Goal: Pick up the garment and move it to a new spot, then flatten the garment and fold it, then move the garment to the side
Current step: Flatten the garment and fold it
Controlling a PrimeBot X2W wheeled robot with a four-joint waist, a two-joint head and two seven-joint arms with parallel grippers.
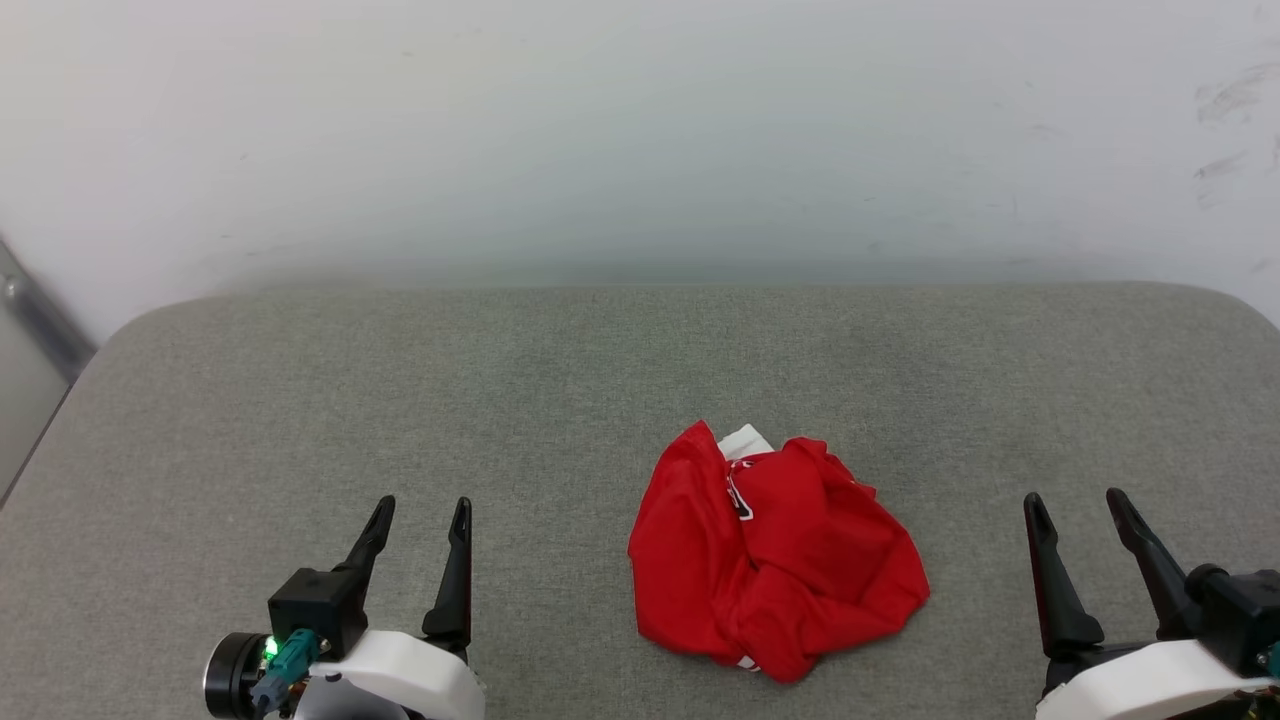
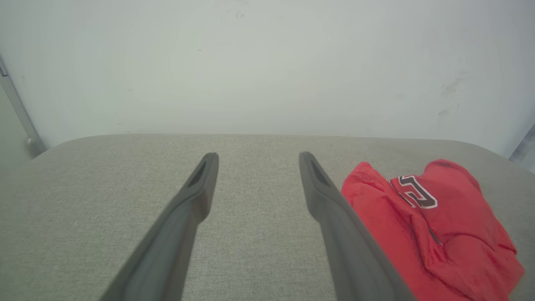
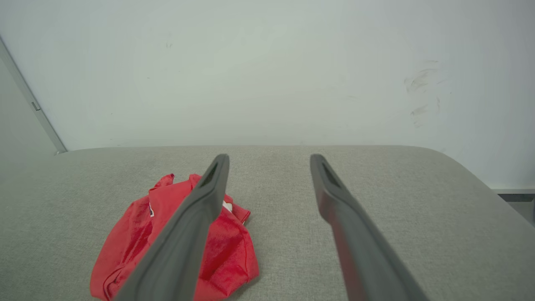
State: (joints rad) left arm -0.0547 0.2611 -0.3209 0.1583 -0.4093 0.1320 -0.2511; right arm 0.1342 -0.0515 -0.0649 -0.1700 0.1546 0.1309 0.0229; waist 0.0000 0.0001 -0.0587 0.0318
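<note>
The garment (image 1: 775, 560) lies crumpled in a loose red heap on the grey fabric surface (image 1: 500, 400), a little right of the middle and towards the near edge in the head view. A scrap of white cloth (image 1: 748, 440) pokes out at the heap's far side, and part of a black, white-outlined figure (image 2: 413, 192) shows on a fold in the left wrist view; the rest of the print is hidden in the creases

The left gripper (image 1: 423, 503) sits at the lower left, above the surface and well apart from the garment, its two dark fingers spread wide with nothing between them. The right gripper (image 1: 1074, 497) sits at the lower right, likewise apart from the garment, jaws wide and holding nothing. The heap lies between the two grippers, nearer the robot than the pale wall (image 1: 640, 130) behind the surface. A few dark scuffs (image 1: 1225, 100) mark that wall at the upper right
</note>
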